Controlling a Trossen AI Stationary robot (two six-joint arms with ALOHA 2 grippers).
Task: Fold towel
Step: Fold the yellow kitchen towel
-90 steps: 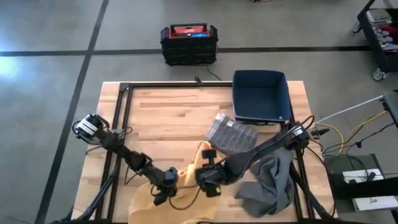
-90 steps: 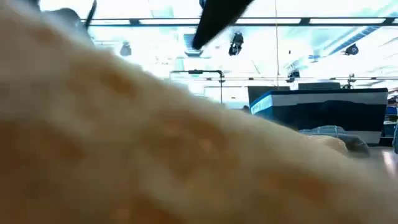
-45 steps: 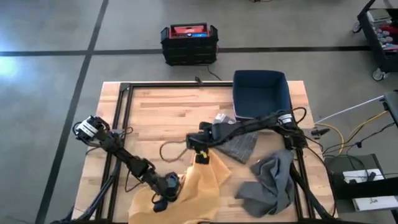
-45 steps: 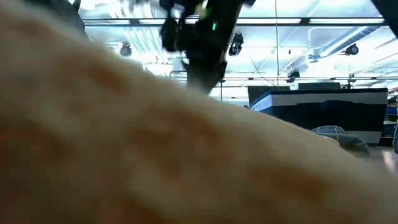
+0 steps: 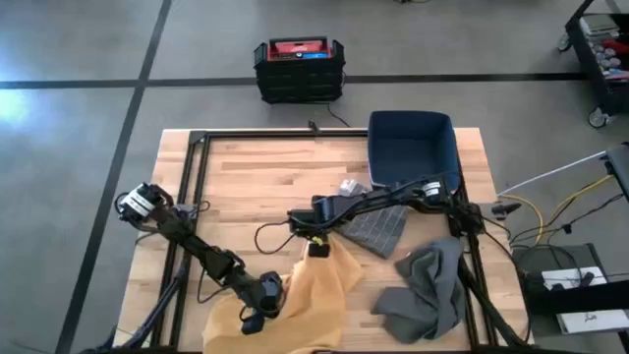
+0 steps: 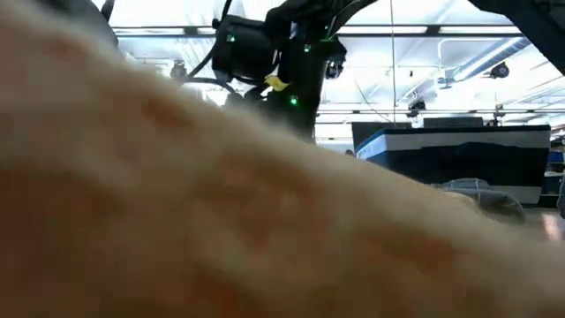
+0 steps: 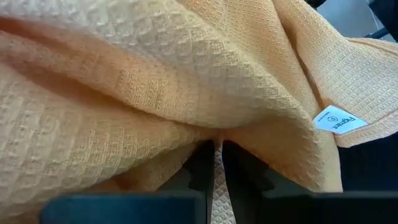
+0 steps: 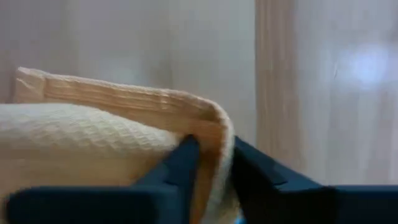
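The right end effector (image 5: 316, 247) is pinching the towel (image 5: 295, 295) at its upper corner, mid-frame, while the left end effector (image 5: 254, 317), lower left, is pinching the opposite edge, the cloth running diagonally between them.

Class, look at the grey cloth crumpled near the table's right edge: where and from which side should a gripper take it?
Grip the grey cloth at its raised upper corner, coming from above. It lies bunched in folds there, offering a ridge to pinch, while its flat lower part hugs the table.
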